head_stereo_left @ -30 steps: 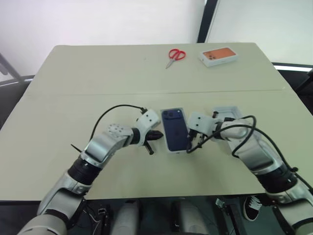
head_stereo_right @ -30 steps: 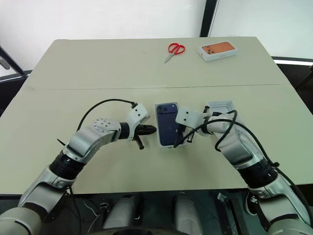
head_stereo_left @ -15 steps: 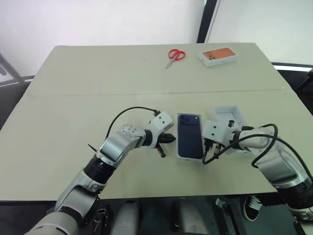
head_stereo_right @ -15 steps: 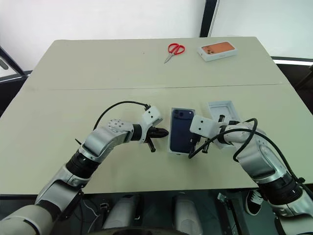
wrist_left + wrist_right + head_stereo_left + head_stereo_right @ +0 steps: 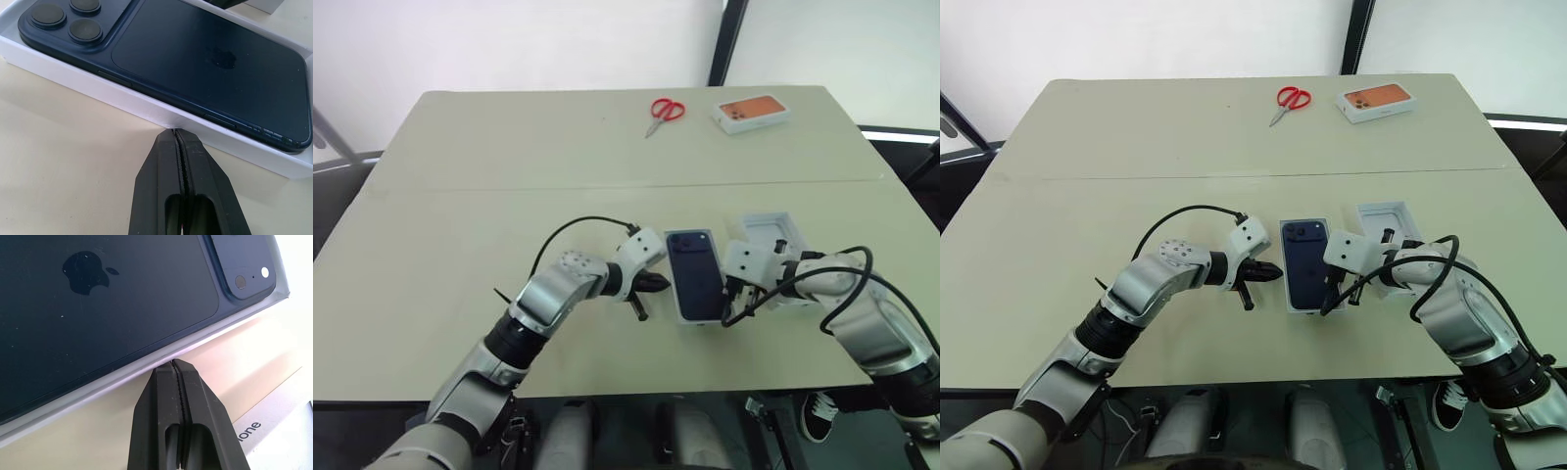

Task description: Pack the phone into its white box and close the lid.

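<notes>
White cardboard frames the phone (image 5: pixel 195 63), which lies back-up in the white box (image 5: pixel 122 100) mid-table. The left gripper (image 5: pixel 175 133) and right gripper (image 5: pixel 172 364), both clenched empty, flank its long sides (likely nudging it square); the lid (image 5: pixel 773 235) waits just beside.

Navy phone (image 5: pixel 1306 266) in white box (image 5: pixel 146 105); red scissors (image 5: pixel 1288 101); seemingly orange-printed box (image 5: pixel 1375 102).

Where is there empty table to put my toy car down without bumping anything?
The widest bare stretch of the table lies between the scissors and the left gripper, running out to the left edge. The right edge beyond the orange-printed box is bare too. It is crowded near the front middle: both shut grippers flank the phone in its white box.
</notes>
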Robot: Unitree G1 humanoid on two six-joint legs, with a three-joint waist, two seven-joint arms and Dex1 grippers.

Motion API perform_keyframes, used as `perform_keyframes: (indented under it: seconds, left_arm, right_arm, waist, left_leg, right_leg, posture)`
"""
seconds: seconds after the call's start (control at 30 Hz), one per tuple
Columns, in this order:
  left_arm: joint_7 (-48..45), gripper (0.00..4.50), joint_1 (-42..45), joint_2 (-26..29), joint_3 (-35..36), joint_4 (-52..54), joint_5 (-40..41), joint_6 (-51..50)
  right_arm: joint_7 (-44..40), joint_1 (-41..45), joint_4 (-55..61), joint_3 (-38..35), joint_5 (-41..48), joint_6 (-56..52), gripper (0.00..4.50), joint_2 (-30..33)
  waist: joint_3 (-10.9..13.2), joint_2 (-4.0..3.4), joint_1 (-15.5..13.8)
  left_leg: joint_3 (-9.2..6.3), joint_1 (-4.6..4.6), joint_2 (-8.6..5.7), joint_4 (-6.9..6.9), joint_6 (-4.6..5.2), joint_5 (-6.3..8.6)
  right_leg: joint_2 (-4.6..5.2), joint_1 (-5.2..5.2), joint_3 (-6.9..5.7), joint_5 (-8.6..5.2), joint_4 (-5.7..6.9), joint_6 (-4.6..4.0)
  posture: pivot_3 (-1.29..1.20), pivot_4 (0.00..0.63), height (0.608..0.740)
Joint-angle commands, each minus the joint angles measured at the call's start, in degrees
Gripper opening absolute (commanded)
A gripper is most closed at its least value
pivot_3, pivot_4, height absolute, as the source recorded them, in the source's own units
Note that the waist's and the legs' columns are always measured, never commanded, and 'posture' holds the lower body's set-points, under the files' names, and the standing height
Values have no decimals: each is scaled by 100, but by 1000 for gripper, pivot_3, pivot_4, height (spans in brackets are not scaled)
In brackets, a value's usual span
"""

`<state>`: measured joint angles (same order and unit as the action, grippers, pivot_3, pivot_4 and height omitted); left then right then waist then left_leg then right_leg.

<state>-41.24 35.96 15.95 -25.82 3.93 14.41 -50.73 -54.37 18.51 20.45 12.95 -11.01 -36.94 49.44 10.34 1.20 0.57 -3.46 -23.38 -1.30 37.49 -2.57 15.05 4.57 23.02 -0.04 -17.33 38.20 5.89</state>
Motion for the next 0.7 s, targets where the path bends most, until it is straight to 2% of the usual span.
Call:
perform_keyframes:
  seconds: [0.03, 0.17, 0.2, 0.27, 0.43, 0.47, 0.57, 0.7]
  left_arm:
    - [-141, 63, 61, -123, -85, 259, 69, 103]
    - [-115, 63, 65, -86, 3, 249, 46, 117]
    - [-127, 18, 54, -48, 57, 281, 67, 114]
    - [-191, 0, 9, 103, 201, 386, 116, 133]
    - [-287, 0, -77, 298, 398, 525, 177, 249]
    - [-366, 0, -185, 461, 579, 585, 196, 480]
    - [-624, 0, -556, 800, 992, 674, 143, 1656]
    - [-1128, 0, -1059, 902, 1401, 636, 370, 3099]
  right_arm:
    - [-16, 152, 159, -14, 98, 215, 0, -22]
    - [1, 272, 57, -163, 114, 114, 0, 35]
    - [-20, 319, 57, -244, 154, 70, 254, 67]
    - [-146, 467, 187, -532, 420, -223, 874, 89]
    - [-185, 580, 366, -780, 698, -545, 3407, 187]
    - [-79, 628, 428, -994, 807, -1327, 3875, 133]
    - [229, 874, 423, -1530, 1182, -3464, 3875, -180]
    - [686, 990, 413, -1571, 1350, -4815, 3875, -252]
  waist:
    - [0, 0, 1]
    - [0, 0, 2]
    - [0, 0, 2]
    - [0, 0, 2]
    - [0, -2, 3]
    - [0, -2, 3]
    - [-1, -2, 21]
    - [-3, -8, -18]
  left_leg:
    - [0, 0, 0, 0, 0, 0]
    - [0, 0, 0, 0, 0, 0]
    - [0, 0, 0, 0, 0, 0]
    - [0, 0, 0, 1, 0, 0]
    - [-2, 1, 8, -1, 0, 0]
    - [-1, 1, 8, 0, 0, 0]
    - [-1, 1, 12, 0, 0, 0]
    - [0, 1, 15, -2, 0, 0]
  right_leg:
    - [0, 0, 0, 0, 0, 0]
    - [0, 0, 0, 0, 0, 0]
    - [0, 0, 0, 0, 0, 0]
    - [0, 0, 0, 0, 0, 0]
    - [-2, 0, 0, 0, 0, 0]
    - [-2, -1, 0, 0, 0, 0]
    - [2, -1, 1, 0, 0, 0]
    - [7, 1, 2, 0, 0, -2]
  posture:
    - [0, 150, 740]
    - [0, 150, 740]
    - [0, 150, 740]
    - [0, 150, 740]
    - [0, 150, 740]
    - [0, 150, 740]
    - [0, 150, 740]
    - [0, 150, 740]
